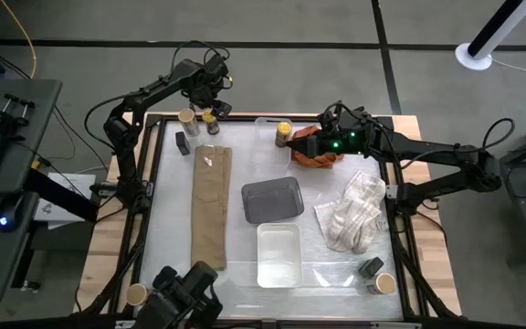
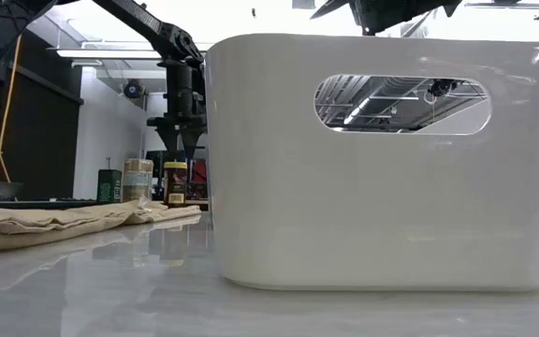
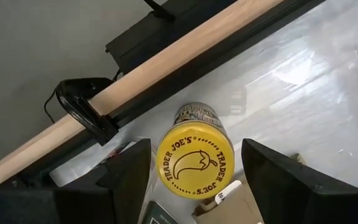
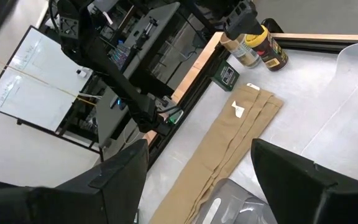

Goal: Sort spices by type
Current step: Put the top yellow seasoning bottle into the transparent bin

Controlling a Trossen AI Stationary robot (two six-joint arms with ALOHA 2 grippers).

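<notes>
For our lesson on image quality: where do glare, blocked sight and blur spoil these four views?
Low view: the white tray fills most of the frame and bright backlight washes out the room behind. High view: the table shines with glare. Left wrist view: the yellow-lidded jar is sharp, and the table reflects light.

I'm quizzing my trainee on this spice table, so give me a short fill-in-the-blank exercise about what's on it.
1. The left pincer stands open above a jar whose lid is coloured ____.
2. The folded beige cloth lies to the ____ of the grey tray in the overhead view.
3. Just nearer the overhead picture's bottom than the grey tray sits a tray coloured ____.
4. The right pincer is ____.

Missing words: yellow; left; white; open
</notes>
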